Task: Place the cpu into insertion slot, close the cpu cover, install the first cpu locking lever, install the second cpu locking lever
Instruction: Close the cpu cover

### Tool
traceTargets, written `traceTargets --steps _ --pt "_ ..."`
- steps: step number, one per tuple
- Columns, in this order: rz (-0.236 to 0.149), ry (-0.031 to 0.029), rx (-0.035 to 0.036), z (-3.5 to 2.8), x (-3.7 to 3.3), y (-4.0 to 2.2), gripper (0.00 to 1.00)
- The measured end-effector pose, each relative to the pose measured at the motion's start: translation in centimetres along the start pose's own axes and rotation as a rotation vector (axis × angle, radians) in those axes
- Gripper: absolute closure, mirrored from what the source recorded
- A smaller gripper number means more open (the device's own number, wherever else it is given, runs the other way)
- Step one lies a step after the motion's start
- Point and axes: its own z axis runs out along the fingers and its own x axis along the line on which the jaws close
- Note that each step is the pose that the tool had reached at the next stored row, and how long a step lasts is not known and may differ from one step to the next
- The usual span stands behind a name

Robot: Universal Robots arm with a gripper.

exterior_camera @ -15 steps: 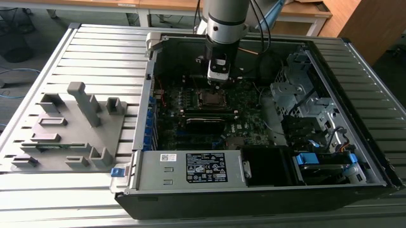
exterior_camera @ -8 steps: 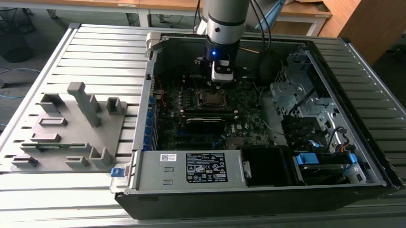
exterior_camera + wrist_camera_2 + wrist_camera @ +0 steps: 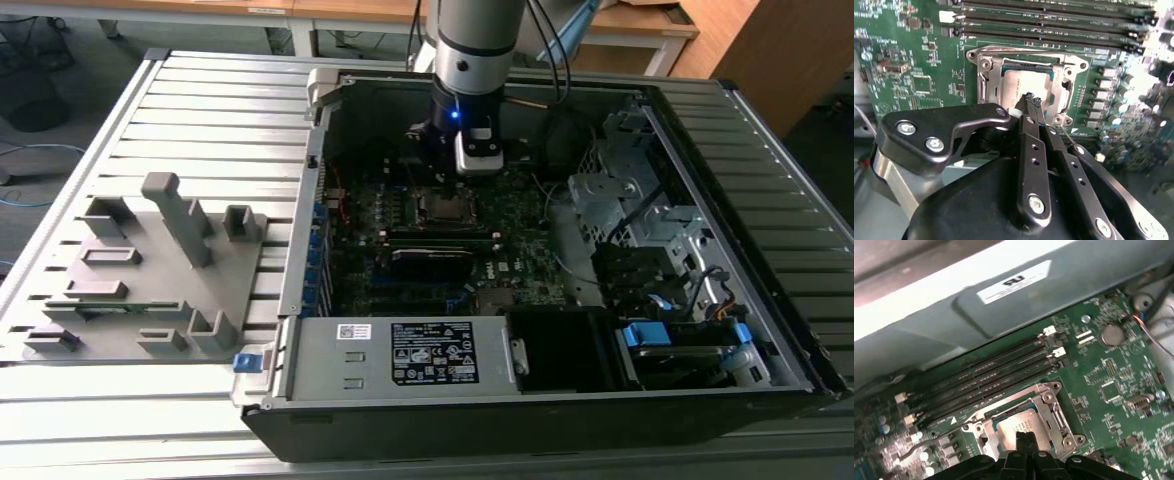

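The open case (image 3: 304,200) leaves room above the insertion slot (image 3: 445,207); memory slots (image 3: 989,372) run beside it.

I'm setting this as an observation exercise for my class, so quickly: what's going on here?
A grey robot arm reaches down into an open black-and-silver computer case. Its black claw, tips together, is poised over the flat silver-grey square cpu, which lies in place on the green motherboard. The thin silvery metal cover frame appears to lie down around the chip. Whether the locking levers are latched cannot be told.
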Motion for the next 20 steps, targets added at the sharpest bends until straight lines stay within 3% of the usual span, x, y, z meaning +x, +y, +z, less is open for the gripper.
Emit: traceTargets --steps 9,14,20 --pt "-0.152 0.0016 0.0011 0.12 0.00 0.00 0.89" --pt "-0.154 0.0017 0.0011 0.12 0.00 0.00 0.89" --pt "-0.184 0.0010 0.0009 0.25 0.00 0.00 0.89"
